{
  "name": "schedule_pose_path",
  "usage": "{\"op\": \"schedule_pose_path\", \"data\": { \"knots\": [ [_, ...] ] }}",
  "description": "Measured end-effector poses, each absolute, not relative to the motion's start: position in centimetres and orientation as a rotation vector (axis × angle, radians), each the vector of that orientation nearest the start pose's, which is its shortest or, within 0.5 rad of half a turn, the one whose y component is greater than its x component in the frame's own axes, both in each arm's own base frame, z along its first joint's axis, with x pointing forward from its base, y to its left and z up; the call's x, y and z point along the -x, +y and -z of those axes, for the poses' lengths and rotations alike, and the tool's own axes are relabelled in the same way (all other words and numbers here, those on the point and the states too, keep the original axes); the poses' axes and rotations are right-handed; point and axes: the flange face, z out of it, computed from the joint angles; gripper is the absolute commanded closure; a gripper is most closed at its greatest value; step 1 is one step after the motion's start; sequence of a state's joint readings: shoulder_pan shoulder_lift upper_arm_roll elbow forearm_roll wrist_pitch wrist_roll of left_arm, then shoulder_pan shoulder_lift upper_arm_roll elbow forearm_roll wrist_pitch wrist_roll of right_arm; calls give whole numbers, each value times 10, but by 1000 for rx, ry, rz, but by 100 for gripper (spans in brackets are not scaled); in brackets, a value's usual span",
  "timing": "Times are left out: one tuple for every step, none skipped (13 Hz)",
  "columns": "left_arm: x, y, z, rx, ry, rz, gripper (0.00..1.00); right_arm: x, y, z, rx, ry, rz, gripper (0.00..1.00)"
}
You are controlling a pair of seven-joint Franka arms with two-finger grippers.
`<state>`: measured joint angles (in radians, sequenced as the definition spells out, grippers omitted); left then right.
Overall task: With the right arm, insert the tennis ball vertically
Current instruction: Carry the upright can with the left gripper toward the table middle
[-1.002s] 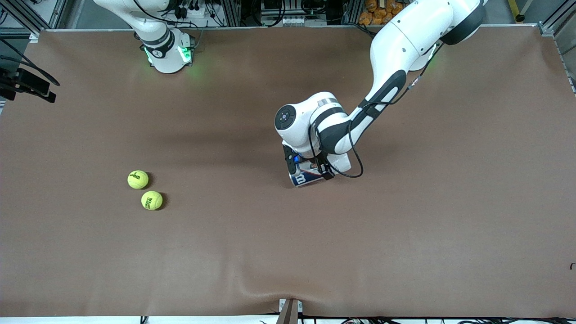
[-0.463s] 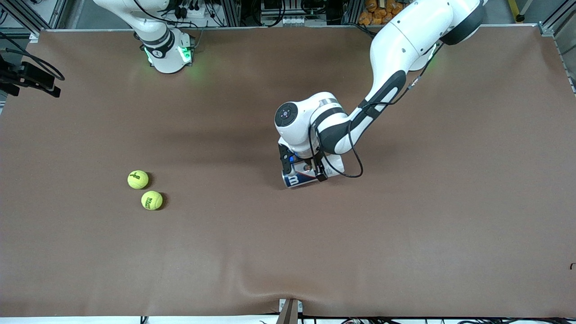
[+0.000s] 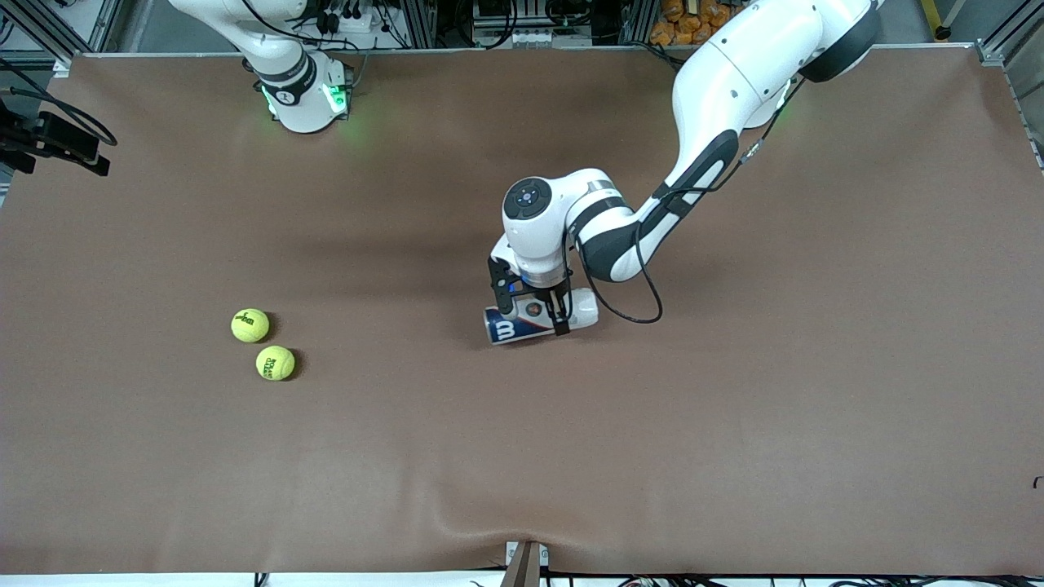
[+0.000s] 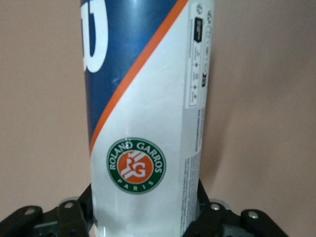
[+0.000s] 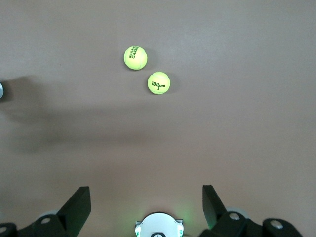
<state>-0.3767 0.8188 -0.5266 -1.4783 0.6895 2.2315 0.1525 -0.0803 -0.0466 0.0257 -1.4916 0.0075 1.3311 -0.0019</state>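
The left gripper's [image 3: 533, 312] fingers [image 4: 74, 215] were clamped on a tennis ball can [image 3: 538, 318] lying on its side over the middle of the table [image 3: 734, 408], probably so it could be stood upright for a vertical drop. The right gripper [image 5: 146, 200] hung wide apart and empty, waiting high above the right arm's end of the table.

Two tennis balls [image 3: 249, 325] [image 3: 275, 363] lay just beside each other there. Only the left wrist view showed the can's Roland Garros badge [image 4: 136, 165] up close; only the right wrist view showed those spread fingers.
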Motion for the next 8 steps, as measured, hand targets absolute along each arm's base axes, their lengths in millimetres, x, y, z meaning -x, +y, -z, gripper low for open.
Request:
{"op": "schedule_pose_path", "data": {
  "knots": [
    [-518, -513, -245, 2409, 1846, 284, 25, -513, -27, -666, 3126, 81, -179, 0],
    [-520, -519, -249, 2448, 1857, 368, 25, -513, -27, -666, 3126, 81, -181, 0],
    [-523, -522, -251, 2491, 1861, 449, 25, -513, -27, -666, 3126, 81, -184, 0],
    [-527, -523, -252, 2535, 1855, 518, 25, -513, -28, -666, 3125, 83, -186, 0],
    [-533, -520, -251, 2578, 1841, 563, 25, -512, -28, -665, 3125, 85, -189, 0],
    [-539, -516, -250, 2620, 1819, 589, 25, -512, -29, -665, 3124, 87, -197, 0],
    [-544, -513, -250, 2666, 1793, 597, 25, -511, -29, -665, 3123, 89, -203, 0],
    [-546, -511, -251, 2708, 1772, 604, 25, -511, -30, -664, 3123, 90, -207, 0]
  ]
}}
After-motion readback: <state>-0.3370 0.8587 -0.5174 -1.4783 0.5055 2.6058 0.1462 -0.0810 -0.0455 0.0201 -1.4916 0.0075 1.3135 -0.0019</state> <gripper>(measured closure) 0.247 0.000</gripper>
